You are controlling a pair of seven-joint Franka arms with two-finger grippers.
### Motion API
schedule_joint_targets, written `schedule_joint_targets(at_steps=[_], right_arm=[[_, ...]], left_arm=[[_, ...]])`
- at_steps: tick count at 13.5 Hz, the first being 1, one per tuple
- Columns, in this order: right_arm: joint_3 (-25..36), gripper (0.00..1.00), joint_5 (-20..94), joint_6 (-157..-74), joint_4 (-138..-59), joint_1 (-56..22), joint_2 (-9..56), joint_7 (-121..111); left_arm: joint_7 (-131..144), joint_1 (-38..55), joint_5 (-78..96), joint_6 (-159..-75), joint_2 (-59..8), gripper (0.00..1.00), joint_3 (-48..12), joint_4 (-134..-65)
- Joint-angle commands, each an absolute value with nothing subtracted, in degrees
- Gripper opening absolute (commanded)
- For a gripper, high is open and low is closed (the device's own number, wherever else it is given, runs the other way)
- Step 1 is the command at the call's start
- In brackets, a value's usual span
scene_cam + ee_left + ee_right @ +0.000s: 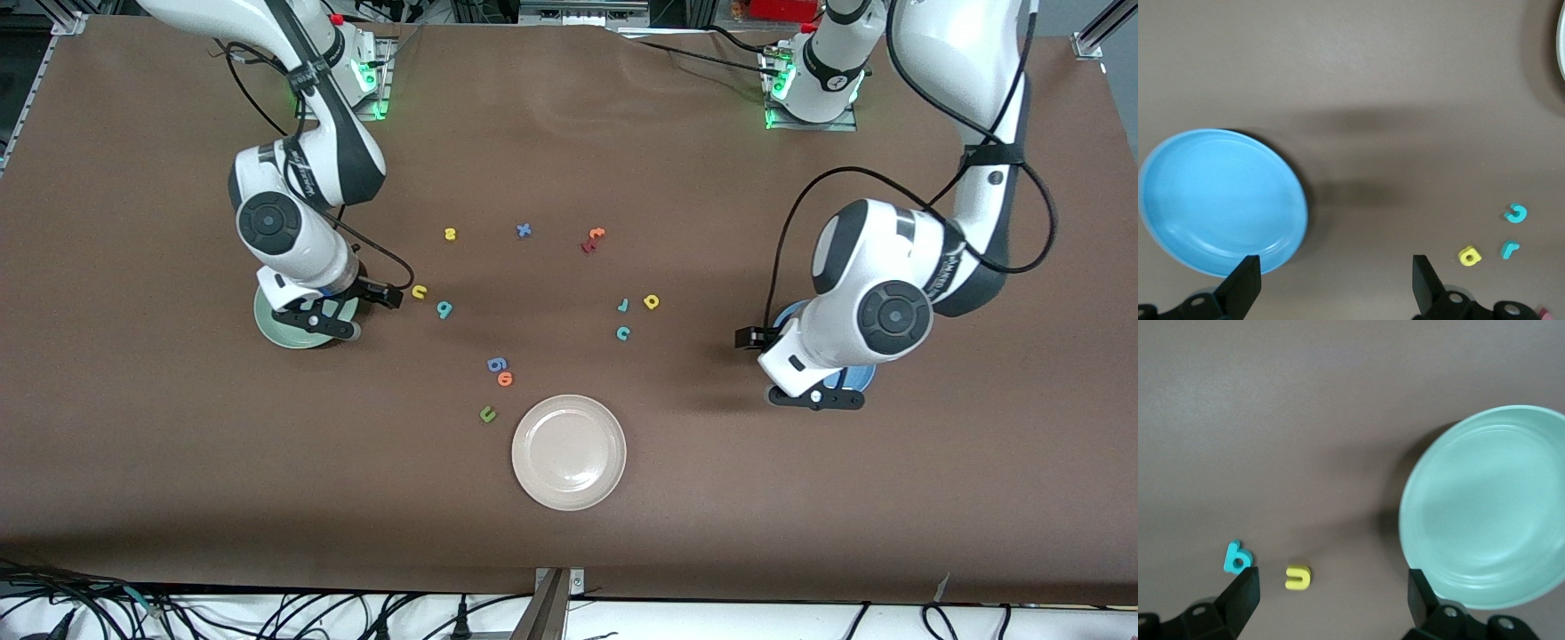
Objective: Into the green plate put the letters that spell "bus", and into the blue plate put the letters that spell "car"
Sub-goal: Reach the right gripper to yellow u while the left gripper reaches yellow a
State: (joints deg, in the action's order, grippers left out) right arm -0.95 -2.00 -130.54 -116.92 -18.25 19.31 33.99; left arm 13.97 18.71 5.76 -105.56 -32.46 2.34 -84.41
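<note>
Nothing is sorted yet: the green plate (1485, 507) and the blue plate (1218, 200) both lie empty on the desk, and all six letters sit loose between them. The teal "b" (444, 309) and yellow "u" (419, 292) lie just beside the green plate with the yellow "s" (450, 234) farther from the front camera, while the teal "c" (623, 333), teal "r" (623, 305) and yellow "a" (651, 301) cluster toward the blue plate. The right end effector (1331, 600) hovers over the green plate's edge and the left end effector (1335, 283) over the blue plate's edge, both with fingers apart and empty; the "u" lies flat, opening away from the plate.
</note>
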Motion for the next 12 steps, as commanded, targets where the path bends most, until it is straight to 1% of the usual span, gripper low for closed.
schedule_joint_targets(at_steps=[1, 2, 6, 8, 10, 12], right_arm=[[-2.02, 0.98, -1.14, -133.59, -116.89, -18.54, 21.88, 35.15], [-2.2, 0.96, -1.14, -133.85, -116.89, -18.54, 22.49, 35.5], [-3.78, 0.96, -1.14, -138.25, -116.89, -18.54, 26.01, 35.77], [-3.95, 0.97, -1.14, -137.64, -117.33, -18.46, 26.28, 36.12], [-4.74, 0.97, -1.14, -137.64, -118.38, -18.46, 26.28, 36.3], [-5.18, 0.98, -1.14, -137.55, -118.91, -18.46, 26.37, 36.3]], left_arm=[[19.58, 19.68, 8.35, -109.93, -28.14, 1.0, 1.76, -92.0], [20.82, 20.64, 8.35, -112.21, -26.91, 1.0, 1.41, -94.81], [25.47, 22.5, 8.26, -123.19, -23.13, 1.0, 0.1, -106.4], [30.21, 23.11, 8.17, -128.73, -22.85, 1.0, -1.84, -110.2], [34.0, 25.73, 8.09, -135.14, -22.94, 1.0, -2.11, -113.97], [36.9, 26.72, 8.09, -138.68, -24.16, 1.0, -2.11, -115.14]])
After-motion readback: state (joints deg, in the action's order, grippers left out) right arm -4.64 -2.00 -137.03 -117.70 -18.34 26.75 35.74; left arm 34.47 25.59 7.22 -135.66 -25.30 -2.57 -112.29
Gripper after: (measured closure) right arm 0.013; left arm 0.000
